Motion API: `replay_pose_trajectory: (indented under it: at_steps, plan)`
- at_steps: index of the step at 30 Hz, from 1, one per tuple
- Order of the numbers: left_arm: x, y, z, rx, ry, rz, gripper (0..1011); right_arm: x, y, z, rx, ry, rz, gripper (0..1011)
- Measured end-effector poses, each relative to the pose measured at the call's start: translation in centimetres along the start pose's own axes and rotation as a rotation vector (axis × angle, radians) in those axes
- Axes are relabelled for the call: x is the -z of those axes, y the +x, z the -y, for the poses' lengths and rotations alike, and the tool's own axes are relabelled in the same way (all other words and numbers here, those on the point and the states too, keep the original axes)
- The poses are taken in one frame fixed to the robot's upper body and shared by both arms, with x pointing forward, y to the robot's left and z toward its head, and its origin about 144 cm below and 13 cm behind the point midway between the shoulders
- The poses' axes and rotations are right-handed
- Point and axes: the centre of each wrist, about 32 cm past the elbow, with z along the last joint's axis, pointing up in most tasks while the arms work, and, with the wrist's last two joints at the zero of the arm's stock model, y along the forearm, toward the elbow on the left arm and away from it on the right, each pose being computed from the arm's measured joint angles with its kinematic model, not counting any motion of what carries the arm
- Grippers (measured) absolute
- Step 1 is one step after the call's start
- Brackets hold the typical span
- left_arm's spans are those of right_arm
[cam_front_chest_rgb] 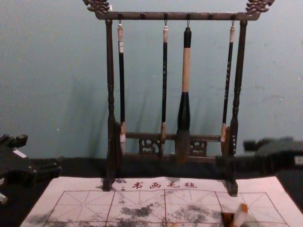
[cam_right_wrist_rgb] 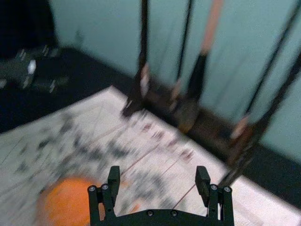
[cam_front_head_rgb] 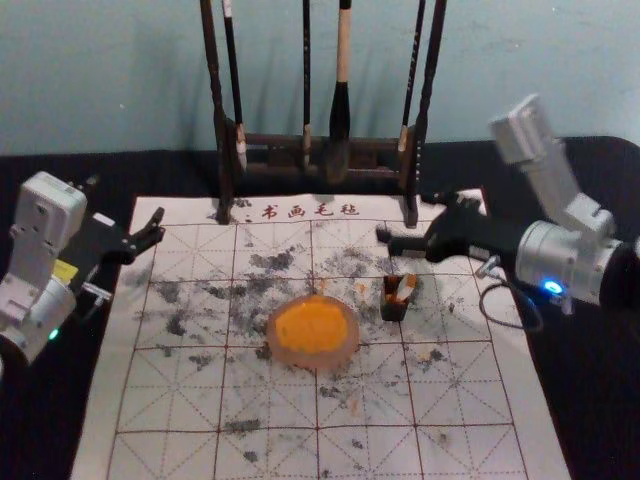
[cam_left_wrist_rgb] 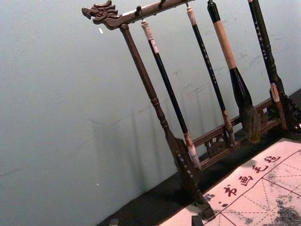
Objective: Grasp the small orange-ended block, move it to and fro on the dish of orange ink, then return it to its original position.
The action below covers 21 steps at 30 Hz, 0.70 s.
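My right gripper [cam_front_head_rgb: 406,218] hangs open above the felt's right rear part, behind the small block [cam_front_head_rgb: 405,287]. That pale block, its end orange, leans in a small black holder [cam_front_head_rgb: 394,310] to the right of the dish [cam_front_head_rgb: 284,352] of orange ink. From the chest, the block [cam_front_chest_rgb: 240,215] shows its orange end up at the lower edge. The right wrist view has the open right gripper [cam_right_wrist_rgb: 158,175] with nothing between its fingers, and part of the orange ink [cam_right_wrist_rgb: 70,200]. My left gripper [cam_front_head_rgb: 125,202] is parked open at the felt's left edge; its spread fingertips also show in its wrist view [cam_left_wrist_rgb: 155,221].
A dark wooden rack [cam_front_chest_rgb: 177,16] with several hanging brushes stands at the felt's back edge, close behind the right gripper. The ink-stained felt [cam_front_head_rgb: 260,430] lies on a black-covered table. A cable [cam_front_head_rgb: 512,325] loops below the right wrist.
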Motion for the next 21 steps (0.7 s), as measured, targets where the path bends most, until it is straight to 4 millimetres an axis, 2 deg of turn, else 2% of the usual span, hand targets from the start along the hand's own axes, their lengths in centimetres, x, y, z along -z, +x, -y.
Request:
replay_pose_trajectory:
  at_steps: [4, 7, 10, 12, 21]
  plan:
    - [0.0, 0.0, 0.0, 0.000, 0.000, 0.000, 1001, 1.0, -0.4, 0.8, 0.104, 0.122, 0.025, 1000]
    - [0.0, 0.0, 0.0, 0.000, 0.000, 0.000, 1001, 2.7, -0.8, 1.5, 0.215, 0.206, 0.035, 1002]
    - [0.0, 0.0, 0.0, 0.000, 0.000, 0.000, 1001, 3.9, -1.1, 1.7, 0.264, 0.238, 0.041, 1002]
    - [0.0, 0.0, 0.0, 0.000, 0.000, 0.000, 1001, 5.4, -1.5, 1.9, 0.313, 0.271, 0.039, 1000]
    - [0.0, 0.0, 0.0, 0.000, 0.000, 0.000, 1001, 8.2, -2.1, 1.6, 0.356, 0.281, 0.017, 1002]
